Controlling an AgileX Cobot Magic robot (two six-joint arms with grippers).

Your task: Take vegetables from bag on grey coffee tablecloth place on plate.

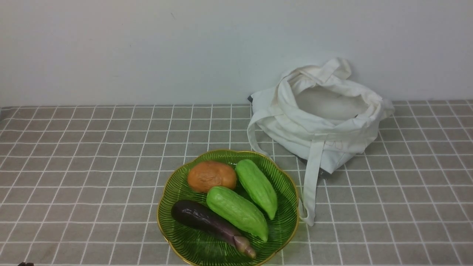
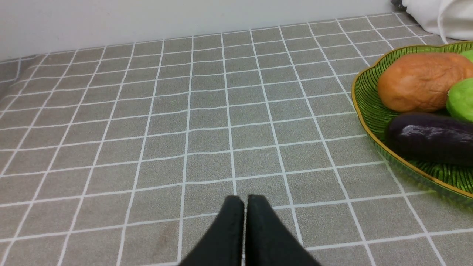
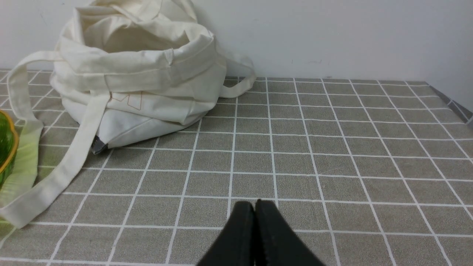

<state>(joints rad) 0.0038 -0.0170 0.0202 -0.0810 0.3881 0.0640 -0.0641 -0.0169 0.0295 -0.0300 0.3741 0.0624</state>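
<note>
Plate [image 1: 168, 207] at table's near edge holds potato [image 1: 211, 176], eggplant [image 1: 207, 220], two gourds [image 1: 238, 211]. Bag [image 1: 321, 118] toward far right. Left end effector [image 2: 245, 201] and right end effector [image 3: 254, 207] closed, empty, apart from both.

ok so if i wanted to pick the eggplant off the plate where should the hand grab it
Probably the fat dark body of the eggplant, coming from above with the fingers across its width. It lies flat along the near-left of the plate, with a gourd close on its right, so the left side is freer. The tapered stem end near the rim looks too thin to hold well.
</note>
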